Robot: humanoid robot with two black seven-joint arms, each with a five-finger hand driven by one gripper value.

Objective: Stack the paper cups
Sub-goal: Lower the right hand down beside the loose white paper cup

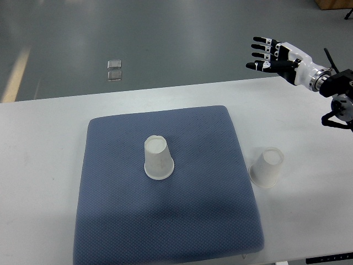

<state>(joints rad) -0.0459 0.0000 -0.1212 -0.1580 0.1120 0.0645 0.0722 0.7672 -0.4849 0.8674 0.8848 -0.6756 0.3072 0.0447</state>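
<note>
1. The main risk, as I judge it, is crushing or tipping a cup. Both paper cups stand upside down, wide rim on the surface and closed base up, so each is light, thin-walled and easy to knock over with a sideways approach. Fingers closing too hard would dent the wall, and a dented cup may not nest over the other.

2. A second risk is in the footing. One cup (158, 158) sits near the middle of the blue cushioned mat (110, 221), a soft surface that may let it rock when another is pressed over it. The other cup (267, 167) stands on the bare white table (44, 143), just beside the mat's right edge and leaning slightly in this view (whether it truly tilts I cannot tell).

3. A third risk is misalignment: lowering one inverted cup over the other off-centre would push the lower one aside instead of sleeving it.

4. The right hand (270, 57) comes in from the picture's right edge and hangs high beyond the table's far edge, well apart from both cups. Its fingers are spread and extended toward the left, holding nothing.

5. The left arm does not show at all.

6. No stacking is done yet; the cups are well apart.
</note>
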